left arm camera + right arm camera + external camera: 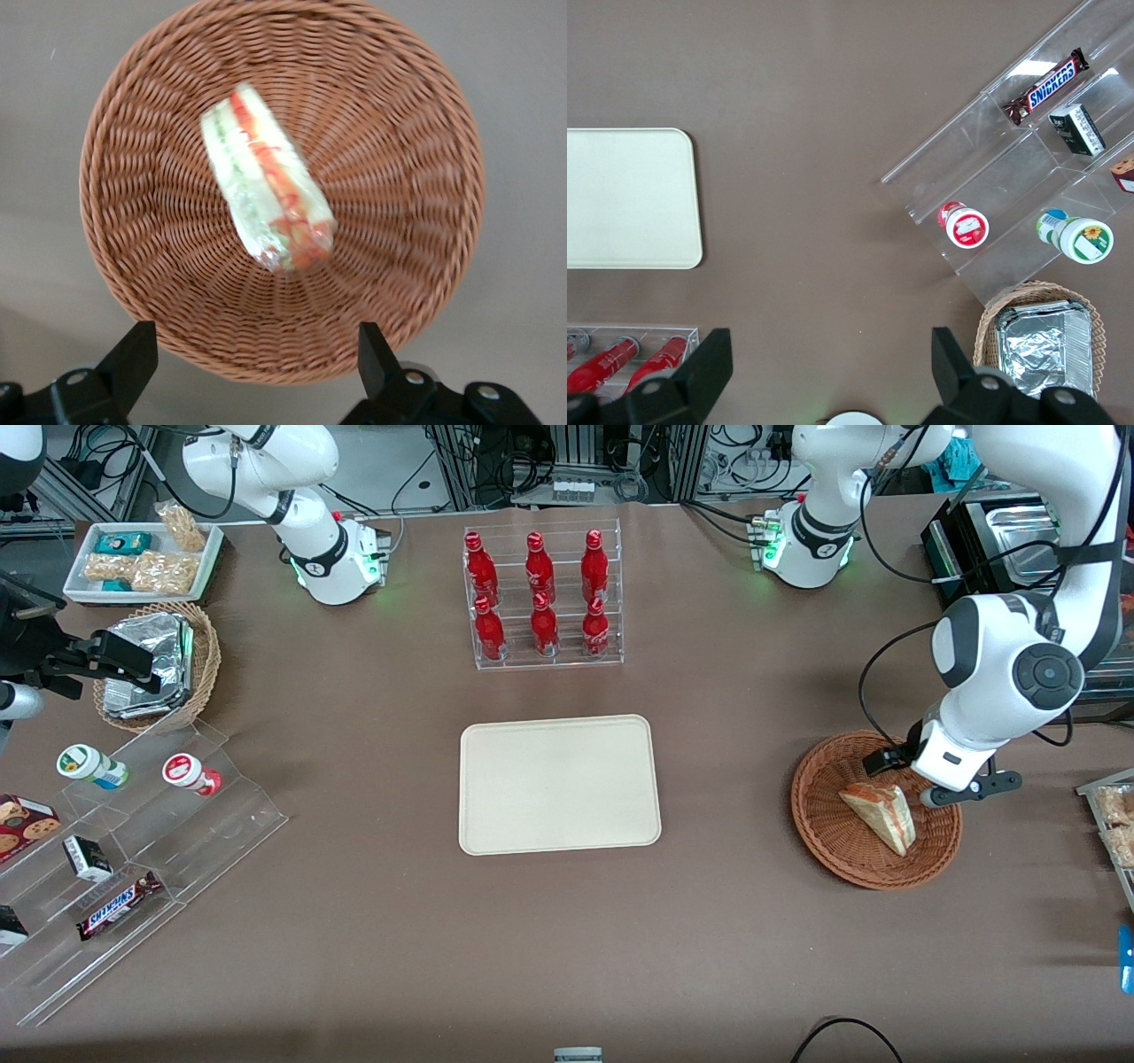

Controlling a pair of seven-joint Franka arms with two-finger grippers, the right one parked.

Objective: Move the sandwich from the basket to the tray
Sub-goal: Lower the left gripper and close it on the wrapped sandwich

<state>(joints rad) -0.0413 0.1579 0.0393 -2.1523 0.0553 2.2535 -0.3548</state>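
Note:
The sandwich [879,815], a clear-wrapped wedge with red and green filling, lies in the reddish-brown wicker basket [824,850] toward the working arm's end of the table. My left gripper [930,788] hovers above the part of the basket farther from the front camera, off to the side of the sandwich. In the left wrist view the gripper [254,354] is open and empty. Its fingertips [135,352] stand wide apart over the basket's rim [399,177], with the sandwich [266,190] lying apart from them. The cream tray [558,784] lies bare at the table's middle and also shows in the right wrist view [629,195].
A clear rack of red bottles [542,598] stands farther from the front camera than the tray. Toward the parked arm's end are a stepped acrylic shelf [133,850] of snacks, a tan basket of foil packs [159,664] and a white snack tray [142,558].

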